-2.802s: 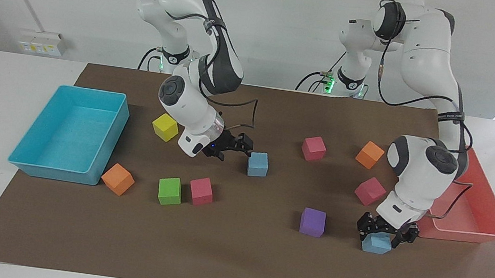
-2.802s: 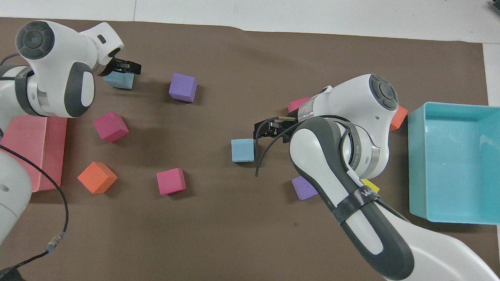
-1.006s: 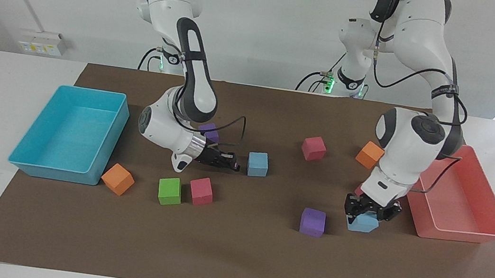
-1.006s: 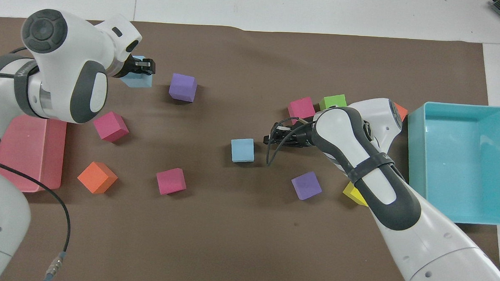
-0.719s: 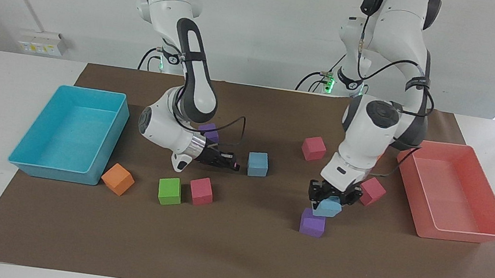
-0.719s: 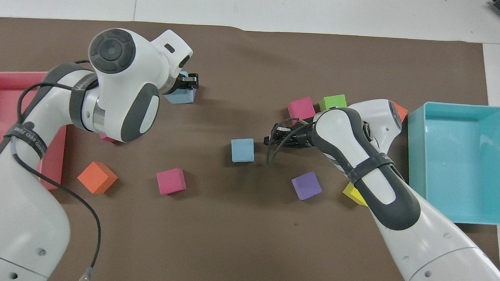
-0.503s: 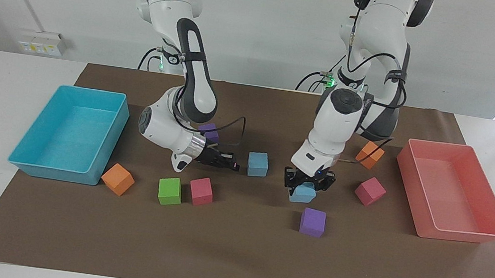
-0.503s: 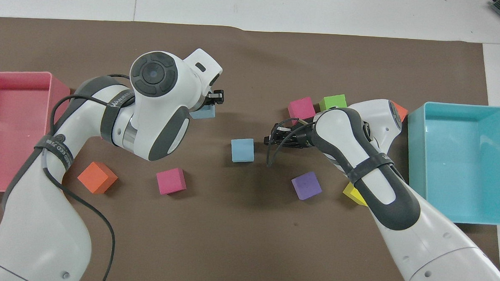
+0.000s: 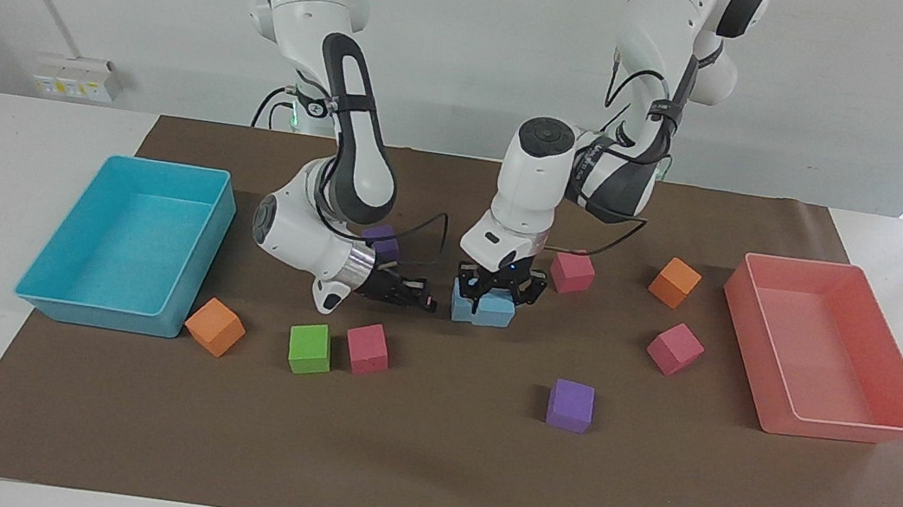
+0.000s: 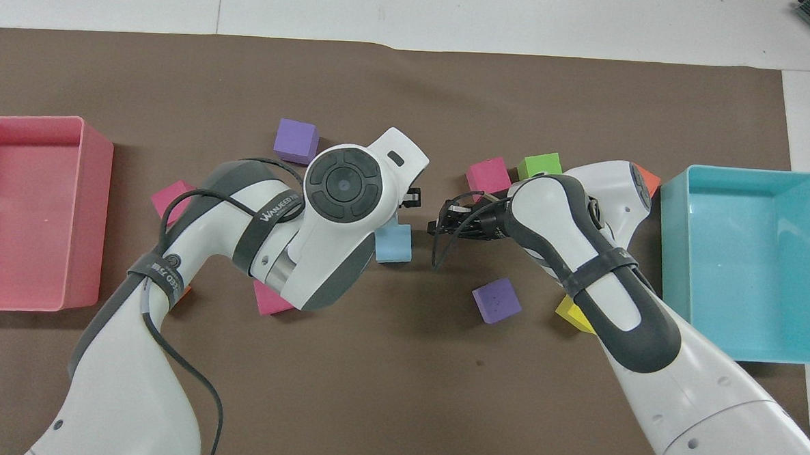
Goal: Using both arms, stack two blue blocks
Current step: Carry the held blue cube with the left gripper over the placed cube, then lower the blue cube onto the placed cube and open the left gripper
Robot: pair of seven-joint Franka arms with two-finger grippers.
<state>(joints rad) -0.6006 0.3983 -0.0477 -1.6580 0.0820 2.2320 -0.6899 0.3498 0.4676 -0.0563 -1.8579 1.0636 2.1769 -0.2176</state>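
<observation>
The left end effector [image 9: 499, 288] has its fingers closed on one blue block [image 9: 494, 310], which it holds right at the second blue block [image 9: 464, 306] near the middle of the brown mat [image 9: 424, 459]. In the facing view the two blocks overlap and look almost level; the left wrist hides from above the place where they would meet, so I cannot say for certain whether they touch. In the overhead view almost all of the resting blue block [image 10: 394, 244] shows past the wrist, with a bit of the carried one.

By my reading the task is well along but not done. One block is picked up and brought to its partner. What is left is to centre it on top, lower it, let go and pull away without tipping the pair.

The right end effector [image 9: 411, 296] hangs low over the surface just beside the resting block, toward the right arm's end, and waits there. Its fingers look pressed together around nothing.

Two containers stand on the surface. The turquoise tray [image 9: 177, 287] at the right arm's end and the pink tray [image 9: 839, 427] at the left arm's end both show bare floors, with nothing in them. The other coloured blocks lie loose on the mat, none in a tray.
</observation>
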